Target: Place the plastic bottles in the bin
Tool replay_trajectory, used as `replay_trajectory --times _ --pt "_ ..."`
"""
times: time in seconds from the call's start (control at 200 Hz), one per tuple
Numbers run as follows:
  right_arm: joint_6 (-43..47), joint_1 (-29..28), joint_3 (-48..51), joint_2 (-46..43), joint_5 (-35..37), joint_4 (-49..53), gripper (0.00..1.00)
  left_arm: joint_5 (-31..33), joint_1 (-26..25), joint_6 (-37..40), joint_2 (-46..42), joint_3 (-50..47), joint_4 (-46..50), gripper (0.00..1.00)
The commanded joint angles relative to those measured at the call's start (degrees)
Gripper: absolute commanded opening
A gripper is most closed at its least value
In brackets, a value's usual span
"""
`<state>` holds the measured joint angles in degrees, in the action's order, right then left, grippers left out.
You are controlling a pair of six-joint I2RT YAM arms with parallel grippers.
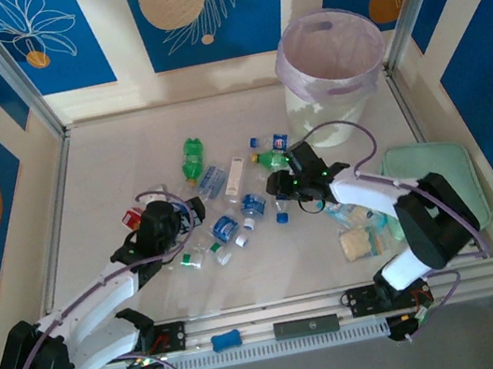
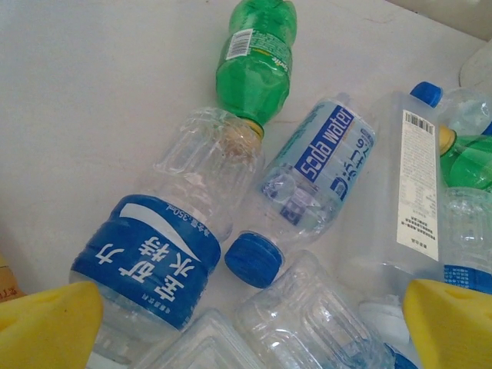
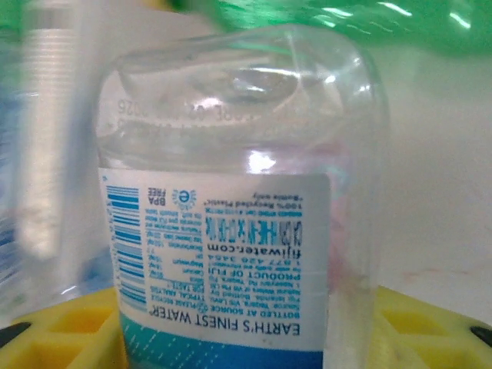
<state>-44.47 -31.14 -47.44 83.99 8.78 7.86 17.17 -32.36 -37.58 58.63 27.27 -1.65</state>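
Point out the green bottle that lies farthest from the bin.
The green bottle at the pile's far-left edge. The other green one lies further right, much closer to the bin.

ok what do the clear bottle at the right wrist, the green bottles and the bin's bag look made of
Clear bottle: thin glossy see-through plastic, bright glints on its curved end; its label looks like printed film or paper. Green bottles: glossy tinted plastic, light shows through. Bag: thin translucent pink-lilac plastic film, probably, with wrinkled folds.
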Motion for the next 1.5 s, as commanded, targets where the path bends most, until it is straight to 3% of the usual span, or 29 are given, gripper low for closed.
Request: replay_trajectory --times 0.0,0.175,0.38,0.475,0.71,0.975,1.156,1.491 --pt "10.6 -1.8 -0.4 -5.4 -0.8 -5.8 0.56 -2.2 1.5 -1.3 0.6 1.0 -2.7 1.0" --pt "19.0 -1.2 -5.9 -9.7 -0.6 -5.9 0.56 -2.9 1.9 -1.8 0.2 0.4 -2.2 1.0" --pt "29.4 2.6 -19.6 -9.2 2.5 -2.7 0.56 -2.6 2.1 -2.8 -1.1 -0.8 -2.1 1.0" --pt "28.4 7.5 -26.2 -6.8 3.6 0.0 0.56 -2.7 2.1 -2.8 -1.3 -0.7 -2.0 1.0" --pt "24.1 20.2 -38.0 -1.5 -2.0 0.6 0.54 -2.2 2.2 -2.8 -2.2 -1.1 -0.8 1.0" --pt "22.7 29.0 -49.6 6.1 -1.2 0.6 0.54 -1.9 2.2 -2.8 -2.5 -1.0 -0.6 1.0" --pt "25.7 30.0 -56.8 12.2 1.5 2.3 0.54 -2.1 2.3 -3.0 -2.5 -0.8 -0.6 1.0" --pt "31.1 29.7 -67.0 23.3 0.1 18.4 0.54 -2.1 2.2 -2.8 -2.7 -0.9 -0.5 1.0"
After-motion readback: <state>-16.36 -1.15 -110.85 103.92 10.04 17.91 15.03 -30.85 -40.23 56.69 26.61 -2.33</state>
